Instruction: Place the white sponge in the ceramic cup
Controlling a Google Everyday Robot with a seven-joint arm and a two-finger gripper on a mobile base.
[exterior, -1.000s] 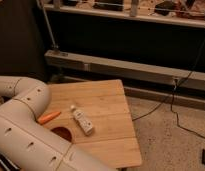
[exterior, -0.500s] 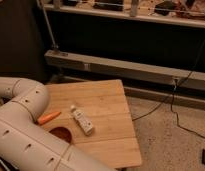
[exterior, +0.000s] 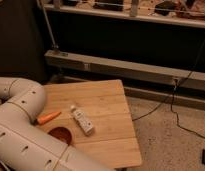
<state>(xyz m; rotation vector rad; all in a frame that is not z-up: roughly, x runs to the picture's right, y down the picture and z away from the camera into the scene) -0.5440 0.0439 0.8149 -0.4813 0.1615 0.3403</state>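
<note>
A white oblong thing, a bottle (exterior: 82, 120), lies flat on the wooden table (exterior: 108, 102), left of its middle. A brown round cup (exterior: 60, 135) stands just left and in front of it, with its near side hidden by my arm. My white arm (exterior: 23, 127) fills the lower left, with the elbow over the table's left edge. My gripper is out of view, past the bottom of the frame.
An orange carrot (exterior: 48, 118) lies on the table left of the bottle, close to my arm. A metal rail (exterior: 126, 70) and a dark wall stand behind the table. A black cable (exterior: 176, 107) runs over the speckled floor on the right.
My arm has shifted very slightly. The bottle, cup and carrot have not moved.
</note>
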